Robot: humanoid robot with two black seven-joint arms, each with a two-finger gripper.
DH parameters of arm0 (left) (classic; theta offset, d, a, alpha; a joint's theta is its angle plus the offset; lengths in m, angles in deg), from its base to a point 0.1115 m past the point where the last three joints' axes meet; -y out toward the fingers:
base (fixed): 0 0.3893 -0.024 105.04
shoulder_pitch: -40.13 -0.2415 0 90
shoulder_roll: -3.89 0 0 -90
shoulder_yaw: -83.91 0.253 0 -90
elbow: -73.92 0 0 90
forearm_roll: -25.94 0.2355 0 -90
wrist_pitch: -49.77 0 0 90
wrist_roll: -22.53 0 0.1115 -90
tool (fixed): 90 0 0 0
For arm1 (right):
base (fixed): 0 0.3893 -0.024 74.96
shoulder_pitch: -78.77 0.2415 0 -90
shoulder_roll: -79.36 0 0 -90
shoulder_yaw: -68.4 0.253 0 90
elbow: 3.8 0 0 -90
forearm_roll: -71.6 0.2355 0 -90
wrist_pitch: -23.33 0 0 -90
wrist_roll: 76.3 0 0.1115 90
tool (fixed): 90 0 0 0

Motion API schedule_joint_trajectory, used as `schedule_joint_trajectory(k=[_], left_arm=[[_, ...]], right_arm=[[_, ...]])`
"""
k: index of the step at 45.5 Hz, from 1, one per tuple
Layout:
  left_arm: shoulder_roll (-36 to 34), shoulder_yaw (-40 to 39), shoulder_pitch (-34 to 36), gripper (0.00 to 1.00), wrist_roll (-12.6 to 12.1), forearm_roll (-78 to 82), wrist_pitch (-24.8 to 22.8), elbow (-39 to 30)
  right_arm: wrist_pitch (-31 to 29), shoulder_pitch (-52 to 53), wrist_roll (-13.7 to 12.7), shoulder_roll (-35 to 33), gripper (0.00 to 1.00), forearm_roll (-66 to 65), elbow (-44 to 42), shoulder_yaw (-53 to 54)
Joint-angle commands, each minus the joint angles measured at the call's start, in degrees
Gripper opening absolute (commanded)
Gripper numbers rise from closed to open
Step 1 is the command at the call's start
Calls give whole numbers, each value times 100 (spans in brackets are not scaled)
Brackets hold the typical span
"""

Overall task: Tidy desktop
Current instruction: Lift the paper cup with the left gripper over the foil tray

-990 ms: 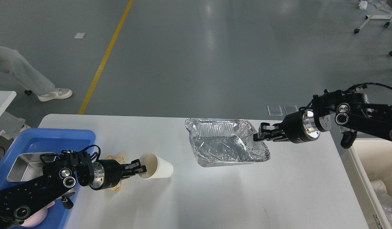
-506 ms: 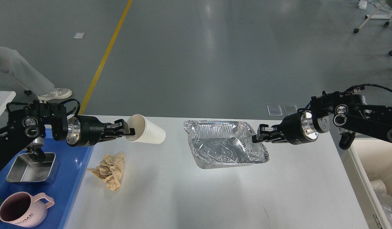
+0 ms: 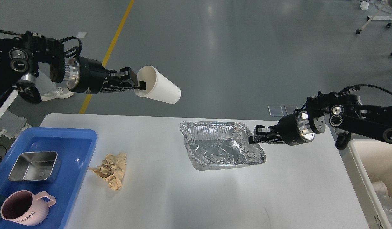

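While only the head view is on hand, it shows both arms busy over the desk [image 3: 215, 197], the wide pale tabletop that fills the lower half of the frame.

At upper left, the left claw [image 3: 139, 83] is clamped on the rim of a white paper cup [image 3: 159, 89], held high above the desk's far left edge. The cup lies almost sideways, mouth toward the claw and base pointing right and slightly down.

At right, the right claw [image 3: 253, 137] grips the right rim of a crumpled foil tray [image 3: 219, 148], whose long axis runs left to right across the middle of the desk.

A crumpled brown paper wad [image 3: 110, 170] lies loose on the desk, just beside the blue tray [image 3: 84, 152] that holds a steel box [image 3: 33, 166] and a pink mug [image 3: 22, 208]. A cream bin [image 3: 371, 178] stands off the desk's right edge.

That bin is the likely home for the rubbish, and it lies far right of the cup, with the whole desk between them. The right claw, and the foil tray it holds, are much nearer the bin, so that arm has the short move. The wad sits closer to the left arm.
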Motion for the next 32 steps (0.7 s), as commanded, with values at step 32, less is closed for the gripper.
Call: schedule_joint_trajectory(k=[32], left_arm=[[2178, 1782, 1793, 3, -58, 16, -351, 1105]], right_arm=[[-30, 78, 32, -7, 0, -43, -5, -52]])
